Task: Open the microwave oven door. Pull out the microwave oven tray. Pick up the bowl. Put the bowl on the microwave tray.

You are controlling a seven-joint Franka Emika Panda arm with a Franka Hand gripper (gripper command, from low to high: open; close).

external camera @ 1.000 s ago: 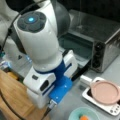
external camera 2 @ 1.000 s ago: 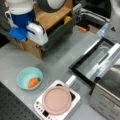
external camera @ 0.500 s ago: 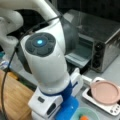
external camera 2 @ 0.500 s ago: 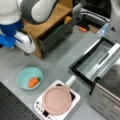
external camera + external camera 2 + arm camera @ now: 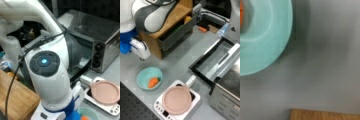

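The teal-green bowl (image 5: 145, 75), with an orange item (image 5: 153, 82) in it, stands on the grey table at a front view's lower left. It also fills the upper left of the wrist view (image 5: 265, 42). My gripper (image 5: 142, 56) hangs just above and to the left of the bowl, apart from it; no fingers show in the wrist view. The microwave oven door (image 5: 208, 60) lies dropped open, its glass facing up. Over it, the microwave oven tray's pale front edge (image 5: 225, 62) juts from the silver oven (image 5: 107, 35). In a front view my arm hides most of the door.
A white square hot plate with a pink pan (image 5: 177, 100) sits right of the bowl, near the oven's knob panel. A wooden cabinet (image 5: 173, 17) with an open drawer stands behind my gripper; its edge (image 5: 325, 115) shows at the wrist view's bottom.
My arm has swung away from the oven, to a front view's left and down towards the bowl. The bowl, door and tray have not moved.
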